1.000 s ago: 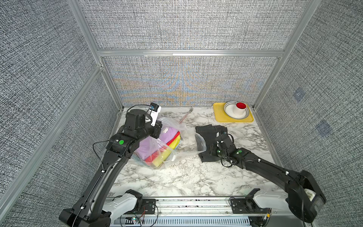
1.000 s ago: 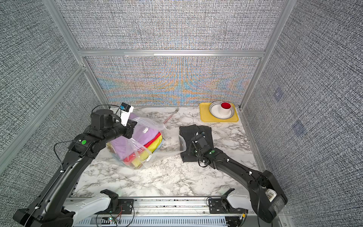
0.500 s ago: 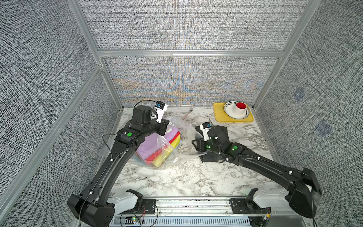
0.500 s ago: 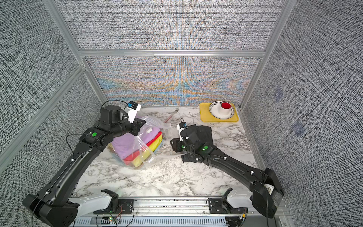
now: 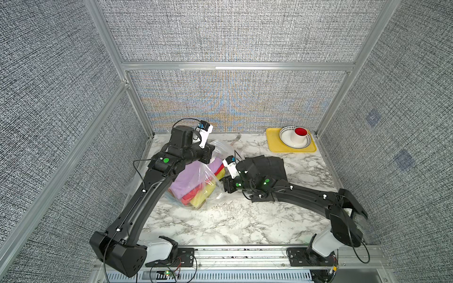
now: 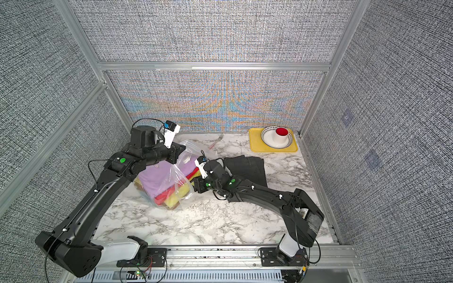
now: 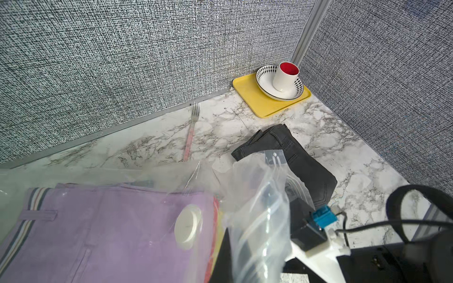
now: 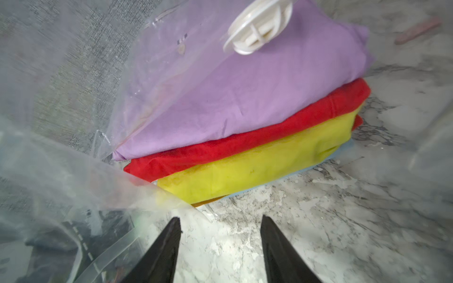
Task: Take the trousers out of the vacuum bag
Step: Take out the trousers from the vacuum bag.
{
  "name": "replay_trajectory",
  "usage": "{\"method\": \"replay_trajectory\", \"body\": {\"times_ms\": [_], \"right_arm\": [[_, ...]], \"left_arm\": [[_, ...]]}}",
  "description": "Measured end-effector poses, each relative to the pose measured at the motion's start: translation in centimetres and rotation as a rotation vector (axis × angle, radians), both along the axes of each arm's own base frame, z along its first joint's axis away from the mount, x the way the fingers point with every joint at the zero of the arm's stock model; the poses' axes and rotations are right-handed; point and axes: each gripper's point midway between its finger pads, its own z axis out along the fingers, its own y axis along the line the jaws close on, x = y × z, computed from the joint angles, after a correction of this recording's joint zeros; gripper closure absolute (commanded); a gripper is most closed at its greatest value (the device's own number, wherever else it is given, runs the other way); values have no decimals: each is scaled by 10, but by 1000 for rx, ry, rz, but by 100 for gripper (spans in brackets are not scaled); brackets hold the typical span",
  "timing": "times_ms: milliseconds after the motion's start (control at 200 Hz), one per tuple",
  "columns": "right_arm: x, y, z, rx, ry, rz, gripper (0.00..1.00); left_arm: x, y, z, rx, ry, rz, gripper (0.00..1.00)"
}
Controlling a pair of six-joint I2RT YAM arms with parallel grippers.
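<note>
- Your left arm is reaching over from centre left, left gripper (image 5: pixel 210 156) fully closed, pinching the vacuum bag (image 5: pixel 206 177) film.
- Your right arm is lying low at centre, right gripper (image 8: pixel 220 217) half apart and empty. The stacked trousers (image 8: pixel 245 103) are sitting inside the bag, just ahead of its fingertips.

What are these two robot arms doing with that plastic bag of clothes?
They are emptying folded trousers out of a clear vacuum bag. The left gripper is shut on the bag's plastic, holding its mouth up. The right gripper, jaws open and empty, points into the opening at the stack inside: lilac trousers on top, then red trousers and yellow trousers. The dark grey trousers already lie outside the bag on the table.
</note>
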Motion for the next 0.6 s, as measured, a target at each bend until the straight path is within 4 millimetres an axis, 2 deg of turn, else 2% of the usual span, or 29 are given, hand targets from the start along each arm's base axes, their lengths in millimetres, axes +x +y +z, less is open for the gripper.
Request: {"method": "replay_trajectory", "body": {"times_ms": [295, 601], "right_arm": [[21, 33, -12, 64, 79, 16, 45], [33, 49, -13, 127, 144, 11, 43]], "left_arm": [[-3, 2, 3, 48, -29, 27, 100], [-9, 9, 10, 101, -83, 47, 100]]}}
